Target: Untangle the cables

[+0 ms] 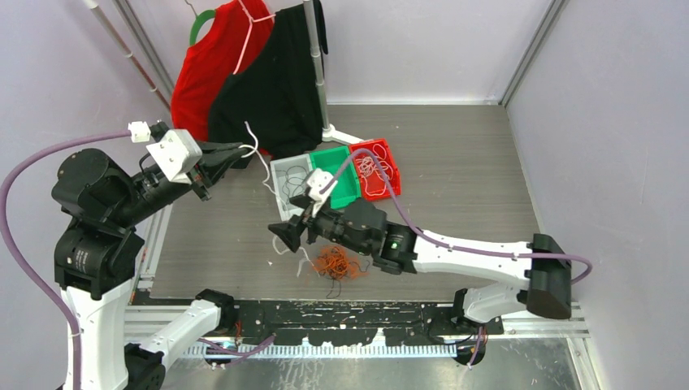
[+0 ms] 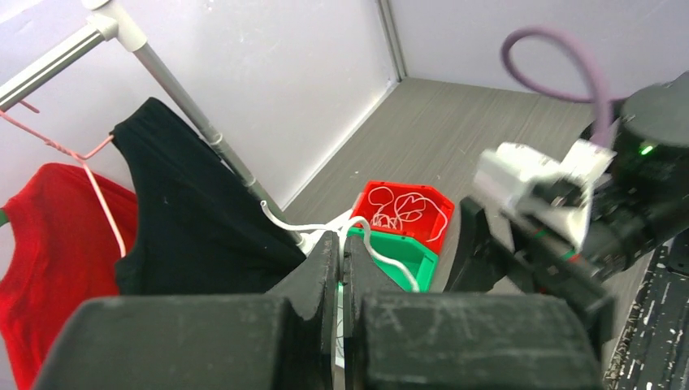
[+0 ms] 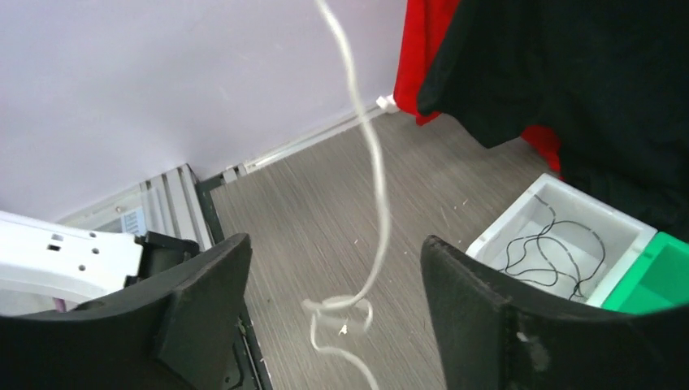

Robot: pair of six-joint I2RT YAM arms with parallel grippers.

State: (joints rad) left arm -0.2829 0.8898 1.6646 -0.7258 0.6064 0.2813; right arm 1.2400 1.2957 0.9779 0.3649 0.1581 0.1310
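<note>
A snarl of orange and black cables [image 1: 337,262] lies on the table near the front. A white cable [image 1: 264,168] rises from beside it up to my left gripper [image 1: 246,150], which is shut on it high over the table's left side. In the left wrist view the white cable [image 2: 382,256] runs out from between the closed jaws of the left gripper [image 2: 341,244]. My right gripper [image 1: 283,236] is open just left of the snarl. In the right wrist view the white cable [image 3: 375,162] hangs, with a small loop, between the spread jaws of the right gripper [image 3: 335,240], touching neither.
Three bins stand mid-table: a white bin [image 1: 279,171] with black cables, an empty-looking green bin [image 1: 341,195], and a red bin [image 1: 394,175] with white cables. Red and black shirts [image 1: 244,77] hang on a rack at the back left.
</note>
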